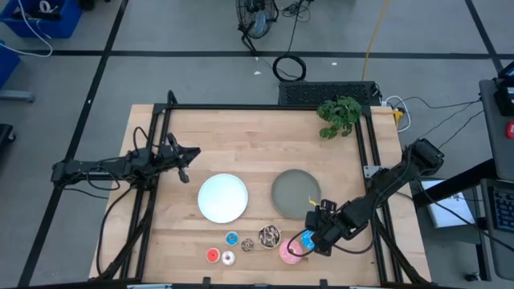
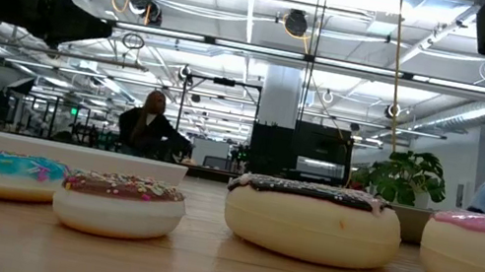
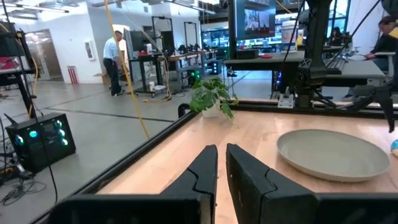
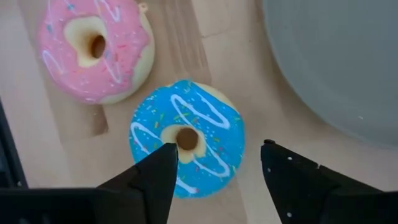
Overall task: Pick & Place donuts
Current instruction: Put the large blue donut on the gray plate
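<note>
Blue-iced donut lies on the wood near the table's front edge, between the grey plate and the pink donut — the right gripper hovers over it. Right wrist view: jaws about half open, holding nothing. Left wrist view: left gripper — fingers nearly together, empty.

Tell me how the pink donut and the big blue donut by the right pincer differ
The pink donut has pink icing with thin white lines, while the blue donut has blue icing with white lines and coloured sprinkles. The blue donut lies right under the open right pincer, one finger overlapping its edge; the pink donut lies clear of it. The blue donut is nearer the grey plate. Both lie flat on the wooden table, icing up, similar in size, with pale undersides.
</note>
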Available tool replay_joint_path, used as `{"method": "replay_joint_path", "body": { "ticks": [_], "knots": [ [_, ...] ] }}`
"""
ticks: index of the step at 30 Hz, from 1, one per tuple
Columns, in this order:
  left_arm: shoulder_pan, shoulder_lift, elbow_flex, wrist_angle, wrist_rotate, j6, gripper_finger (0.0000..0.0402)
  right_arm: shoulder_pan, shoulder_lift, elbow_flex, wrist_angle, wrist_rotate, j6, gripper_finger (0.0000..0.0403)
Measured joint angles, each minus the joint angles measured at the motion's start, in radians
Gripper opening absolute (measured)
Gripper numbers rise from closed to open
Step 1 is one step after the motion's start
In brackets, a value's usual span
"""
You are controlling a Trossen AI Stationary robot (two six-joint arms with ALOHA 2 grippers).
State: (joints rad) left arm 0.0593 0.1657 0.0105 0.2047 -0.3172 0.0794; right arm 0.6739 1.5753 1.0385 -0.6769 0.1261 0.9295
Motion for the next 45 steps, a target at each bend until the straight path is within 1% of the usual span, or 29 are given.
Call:
{"method": "replay_joint_path", "body": {
  "ticks": [6, 15, 20, 24, 27, 29, 32, 36, 39, 40, 42, 45],
  "knots": [
    [0.000, 0.000, 0.000, 0.000, 0.000, 0.021, 0.0042, 0.000, 0.000, -0.055, 0.067, 0.001, 0.003, 0.0211],
    [0.000, 0.000, 0.000, 0.000, 0.000, 0.046, 0.0042, 0.000, 0.000, -0.167, 0.227, 0.000, 0.046, 0.0210],
    [0.000, 0.000, 0.000, 0.001, -0.005, 0.047, 0.0042, 0.000, 0.044, -0.171, 0.240, -0.056, 0.061, 0.0210],
    [0.000, 0.000, 0.000, 0.001, -0.024, 0.047, 0.0042, -0.001, 0.095, -0.169, 0.246, -0.067, 0.047, 0.0210],
    [0.000, 0.000, 0.000, 0.001, -0.025, 0.047, 0.0042, -0.001, 0.110, -0.169, 0.232, -0.071, 0.050, 0.0206],
    [0.000, 0.000, 0.000, 0.001, -0.026, 0.046, 0.0042, -0.001, 0.110, -0.169, 0.232, -0.072, 0.067, 0.0195],
    [0.000, 0.000, 0.000, 0.003, -0.026, 0.045, 0.0042, -0.002, 0.104, -0.170, 0.238, -0.072, 0.077, 0.0162],
    [0.000, 0.000, 0.000, 0.002, -0.026, 0.047, 0.0042, -0.002, 0.086, -0.171, 0.246, -0.075, 0.076, 0.0093],
    [0.000, 0.000, 0.000, 0.002, -0.026, 0.046, 0.0042, -0.003, 0.051, -0.175, 0.250, -0.077, 0.074, 0.0033],
    [0.000, 0.000, 0.000, 0.002, -0.026, 0.043, 0.0042, -0.005, 0.037, -0.175, 0.247, -0.085, 0.070, 0.0020],
    [0.000, 0.000, 0.000, 0.004, -0.026, 0.039, 0.0042, -0.005, -0.001, -0.177, 0.240, -0.099, 0.050, 0.0012],
    [0.000, 0.000, 0.000, 0.007, -0.025, 0.039, 0.0042, -0.005, -0.052, -0.176, 0.227, -0.097, 0.044, 0.0023]
  ]
}}
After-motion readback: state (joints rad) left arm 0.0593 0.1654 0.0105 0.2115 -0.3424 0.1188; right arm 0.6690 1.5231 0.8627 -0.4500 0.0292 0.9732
